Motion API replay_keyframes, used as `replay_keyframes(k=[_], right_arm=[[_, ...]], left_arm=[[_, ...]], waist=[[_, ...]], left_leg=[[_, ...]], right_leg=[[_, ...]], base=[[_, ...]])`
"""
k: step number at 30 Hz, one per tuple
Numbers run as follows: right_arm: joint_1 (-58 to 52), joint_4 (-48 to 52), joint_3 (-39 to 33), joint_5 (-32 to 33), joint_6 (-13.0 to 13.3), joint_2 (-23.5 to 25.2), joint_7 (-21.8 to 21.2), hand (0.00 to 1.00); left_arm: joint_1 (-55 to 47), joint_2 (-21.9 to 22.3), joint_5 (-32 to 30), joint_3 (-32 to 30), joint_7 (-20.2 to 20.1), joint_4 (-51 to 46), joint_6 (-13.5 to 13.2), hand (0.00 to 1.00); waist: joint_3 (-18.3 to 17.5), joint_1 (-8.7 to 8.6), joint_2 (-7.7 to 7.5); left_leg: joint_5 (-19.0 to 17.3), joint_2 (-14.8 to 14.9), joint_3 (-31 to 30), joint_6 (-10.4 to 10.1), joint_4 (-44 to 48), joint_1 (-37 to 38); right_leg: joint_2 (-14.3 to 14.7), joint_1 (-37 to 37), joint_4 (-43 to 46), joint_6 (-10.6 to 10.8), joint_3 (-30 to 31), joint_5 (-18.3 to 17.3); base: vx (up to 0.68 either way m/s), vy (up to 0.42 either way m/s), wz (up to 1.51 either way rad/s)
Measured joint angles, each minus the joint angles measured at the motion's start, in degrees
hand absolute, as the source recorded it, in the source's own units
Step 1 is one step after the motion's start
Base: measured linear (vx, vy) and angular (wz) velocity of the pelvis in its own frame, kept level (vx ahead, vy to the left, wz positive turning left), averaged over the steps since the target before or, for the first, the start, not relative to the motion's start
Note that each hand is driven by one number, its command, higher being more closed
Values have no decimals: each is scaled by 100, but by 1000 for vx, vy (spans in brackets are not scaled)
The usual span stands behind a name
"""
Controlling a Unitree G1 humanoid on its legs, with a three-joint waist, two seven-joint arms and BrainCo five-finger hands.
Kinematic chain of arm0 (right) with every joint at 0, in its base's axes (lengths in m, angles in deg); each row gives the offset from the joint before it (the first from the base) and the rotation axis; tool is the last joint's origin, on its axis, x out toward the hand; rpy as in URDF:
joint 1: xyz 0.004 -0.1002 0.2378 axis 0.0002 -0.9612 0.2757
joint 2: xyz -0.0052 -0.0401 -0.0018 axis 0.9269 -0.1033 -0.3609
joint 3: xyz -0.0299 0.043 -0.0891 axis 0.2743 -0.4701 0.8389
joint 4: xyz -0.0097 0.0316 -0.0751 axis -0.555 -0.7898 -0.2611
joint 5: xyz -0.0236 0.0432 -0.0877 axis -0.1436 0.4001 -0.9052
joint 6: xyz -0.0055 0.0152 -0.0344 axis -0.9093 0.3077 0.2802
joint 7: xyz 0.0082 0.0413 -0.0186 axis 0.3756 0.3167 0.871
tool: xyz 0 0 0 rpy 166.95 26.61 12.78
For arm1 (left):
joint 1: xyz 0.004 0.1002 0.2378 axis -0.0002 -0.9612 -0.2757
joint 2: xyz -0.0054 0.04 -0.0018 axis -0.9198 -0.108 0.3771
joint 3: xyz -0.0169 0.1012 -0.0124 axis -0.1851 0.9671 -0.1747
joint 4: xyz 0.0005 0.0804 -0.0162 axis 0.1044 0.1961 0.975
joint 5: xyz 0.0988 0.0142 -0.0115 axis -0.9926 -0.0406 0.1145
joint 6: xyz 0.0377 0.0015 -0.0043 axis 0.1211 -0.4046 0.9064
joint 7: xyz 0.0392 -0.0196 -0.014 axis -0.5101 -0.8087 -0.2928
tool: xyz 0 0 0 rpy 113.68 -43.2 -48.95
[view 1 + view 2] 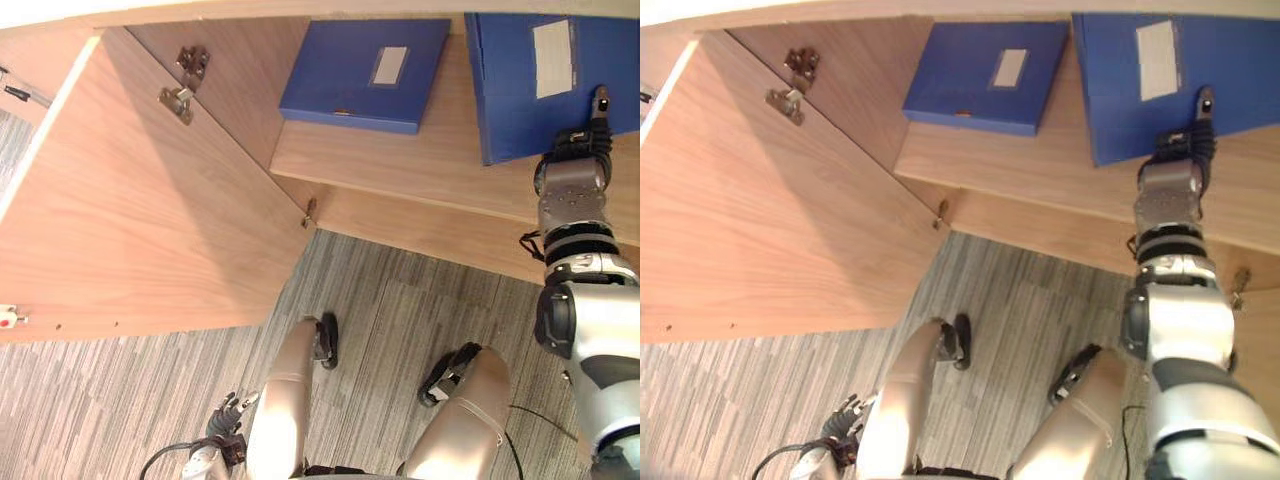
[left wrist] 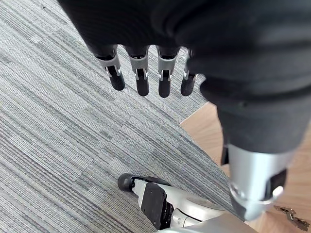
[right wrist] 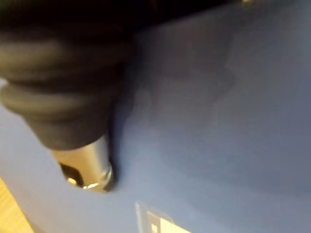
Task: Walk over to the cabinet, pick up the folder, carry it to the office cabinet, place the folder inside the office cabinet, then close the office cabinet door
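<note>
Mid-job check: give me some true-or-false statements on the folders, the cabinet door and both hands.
1. Only one folder lies flat on the light wooden shelf: the left blue folder. True.
2. The light wooden cabinet door is shut. False: it stands wide open, on the robot's left.
3. The right hand touches the right blue folder. True.
4. The left hand grips a folder. False: it hangs open and empty over the grey striped carpet.
</note>
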Motion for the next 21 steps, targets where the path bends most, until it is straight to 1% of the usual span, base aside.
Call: replay_keyframes(k=[1, 4, 6, 11, 15, 17, 18, 19, 20, 21], right_arm=[[7, -1, 7, 8, -1, -4, 34, 0], [37, -6, -60, 131, 60, -3, 138, 0], [37, -11, -311, 154, 146, 2, 238, 0], [33, 7, -734, 218, 234, 8, 280, 0], [23, -7, -691, 182, 266, 7, 281, 0], [33, -29, -346, 52, 113, -17, 257, 0], [50, -142, 102, -269, -79, -67, 159, 0], [76, -221, 375, -481, -186, -95, 84, 0], [105, -321, 882, -1160, -534, -178, -109, 0], [155, -441, 1534, -1999, -888, -274, -429, 0]], left_arm=[[0, -17, 27, 38, 2, -8, 13, 0], [-1, -35, 69, 157, 39, -73, 47, 0], [-10, -45, 169, 191, 57, -146, 79, 0], [-12, -48, 184, 257, 83, -146, 96, 0], [-11, -48, 186, 257, 89, -138, 97, 0], [-44, -48, 189, 270, 89, -189, 101, 0], [-66, -51, 196, 270, 86, -207, 100, 0], [-76, -54, 196, 270, 81, -216, 100, 0], [-87, -56, 195, 275, 46, -233, 102, 0], [-129, -64, 199, 278, -15, -319, 102, 0]], waist=[[0, 4, 0], [38, 3, 77], [43, 3, 92], [73, -6, 158], [72, -19, 160], [70, -18, 164], [67, -20, 168], [67, -12, 168], [68, 1, 166], [68, 1, 166]], left_leg=[[6, -8, 21, -1, -10, -5], [17, -31, 30, 4, -45, -7], [105, -98, 34, 4, -155, -8], [163, -102, 31, -19, -213, 4], [216, -106, 32, -36, -332, 78], [247, -84, 50, -60, -488, 183], [277, -34, 56, -74, -597, 252], [310, 5, 64, -42, -649, 281], [337, 33, 80, -38, -753, 344], [356, 35, 116, -27, -844, 426]], right_leg=[[-9, -33, 12, 0, 31, 0], [-37, -56, 25, 1, 44, 0], [-91, -101, 24, -1, 56, 0], [-82, -102, 2, -2, 53, 1], [-67, -50, -67, -9, 27, 8], [-24, 49, -220, -97, -29, 63], [49, 130, -359, -116, -87, 124], [94, 165, -433, -131, -119, 159], [147, 227, -553, -149, -156, 216], [159, 291, -645, -141, -166, 253]], base=[[19, -51, 4], [20, -47, 4], [32, -72, 11], [42, -67, 2], [38, -64, 0], [38, -59, -9], [41, -50, -15], [42, -35, -19], [47, -26, -16], [50, -22, -12]])
